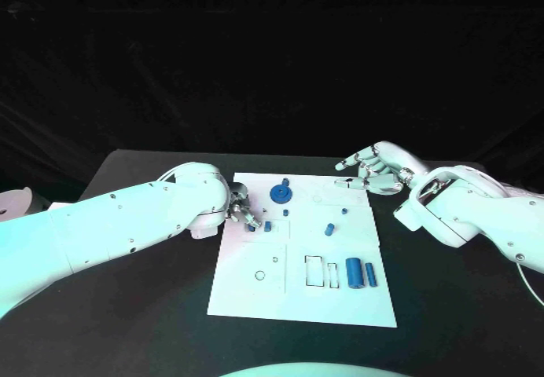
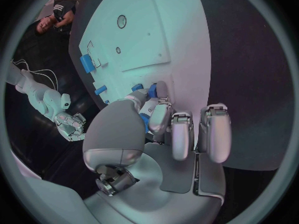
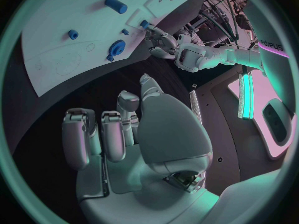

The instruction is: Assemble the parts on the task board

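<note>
Left hand [image 1: 240, 210] sits at the left edge of the task board [image 1: 297, 302], its fingers pinching a small blue part [image 2: 151, 90] right down at the white plate; right hand [image 1: 372, 170] hovers beyond the board's far right corner, fingers apart and holding nothing. To do this step well, I'd judge the left hand should keep the piece upright over its seat, lower it slowly and let go only once it stands firm, while the right stays off the board. Other pieces wait on the plate: a blue gear [image 1: 280, 193] near the far edge, a small blue peg [image 1: 330, 230] mid-board, and a blue cylinder [image 1: 354, 272] beside the outlined slots toward the near side. Which seat lies under the left fingers is hidden by the hand itself, and the pinched piece's shape is hard to make out.
</note>
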You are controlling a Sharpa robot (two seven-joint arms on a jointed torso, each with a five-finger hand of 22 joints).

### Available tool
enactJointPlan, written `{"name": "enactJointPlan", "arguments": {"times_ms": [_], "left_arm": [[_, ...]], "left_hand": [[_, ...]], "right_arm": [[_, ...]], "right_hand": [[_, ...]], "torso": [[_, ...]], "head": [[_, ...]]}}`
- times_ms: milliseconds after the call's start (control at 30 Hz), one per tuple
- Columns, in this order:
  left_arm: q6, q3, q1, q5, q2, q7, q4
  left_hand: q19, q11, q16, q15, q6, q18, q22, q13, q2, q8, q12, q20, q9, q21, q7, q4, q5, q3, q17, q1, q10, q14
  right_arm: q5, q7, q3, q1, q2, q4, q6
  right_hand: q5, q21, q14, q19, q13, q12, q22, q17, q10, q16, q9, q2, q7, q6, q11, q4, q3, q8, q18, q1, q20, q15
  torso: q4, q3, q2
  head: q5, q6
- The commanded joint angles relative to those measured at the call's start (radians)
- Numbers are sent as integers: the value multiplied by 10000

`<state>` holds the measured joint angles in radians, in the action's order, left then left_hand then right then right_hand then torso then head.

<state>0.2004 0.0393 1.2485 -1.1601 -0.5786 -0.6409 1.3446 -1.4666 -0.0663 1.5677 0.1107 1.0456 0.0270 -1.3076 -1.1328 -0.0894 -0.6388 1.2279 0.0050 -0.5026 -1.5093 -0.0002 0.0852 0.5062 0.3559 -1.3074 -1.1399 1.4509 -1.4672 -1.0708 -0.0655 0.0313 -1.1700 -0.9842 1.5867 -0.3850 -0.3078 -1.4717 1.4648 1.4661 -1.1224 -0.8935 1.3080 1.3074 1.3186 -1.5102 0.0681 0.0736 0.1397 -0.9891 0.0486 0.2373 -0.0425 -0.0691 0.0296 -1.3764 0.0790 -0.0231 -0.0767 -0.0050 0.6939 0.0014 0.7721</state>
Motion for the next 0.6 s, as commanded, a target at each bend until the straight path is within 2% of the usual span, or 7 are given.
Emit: {"name": "enactJointPlan", "arguments": {"times_ms": [33,600], "left_arm": [[599,86,-105,15,-2,-149,-30],[658,88,-104,-8,24,-164,-79]], "left_hand": [[-824,1,31,-28,-44,-100,-2098,0,262,-36,36,-31,6,-14,-43,-409,-76,452,-2634,-350,49,-1036],[-813,27,31,-47,-52,-91,-2074,8,273,-43,34,-14,11,18,-12,-466,-201,558,-2634,-370,47,-1036]], "right_arm": [[-32,-2,1,5,12,7,148],[-32,-16,1,5,33,6,147]], "right_hand": [[-64,53,835,161,13,32,801,1664,-45,41,8,-79,-24,-61,-4,-25,-53,3,121,31,-4,-28],[-79,61,834,156,20,30,789,1659,-43,46,8,-85,-25,-61,-3,-8,-81,4,124,48,-4,-29]], "torso": [[-3,0,3],[-8,3,-3]], "head": [[2,17],[9,31]]}}
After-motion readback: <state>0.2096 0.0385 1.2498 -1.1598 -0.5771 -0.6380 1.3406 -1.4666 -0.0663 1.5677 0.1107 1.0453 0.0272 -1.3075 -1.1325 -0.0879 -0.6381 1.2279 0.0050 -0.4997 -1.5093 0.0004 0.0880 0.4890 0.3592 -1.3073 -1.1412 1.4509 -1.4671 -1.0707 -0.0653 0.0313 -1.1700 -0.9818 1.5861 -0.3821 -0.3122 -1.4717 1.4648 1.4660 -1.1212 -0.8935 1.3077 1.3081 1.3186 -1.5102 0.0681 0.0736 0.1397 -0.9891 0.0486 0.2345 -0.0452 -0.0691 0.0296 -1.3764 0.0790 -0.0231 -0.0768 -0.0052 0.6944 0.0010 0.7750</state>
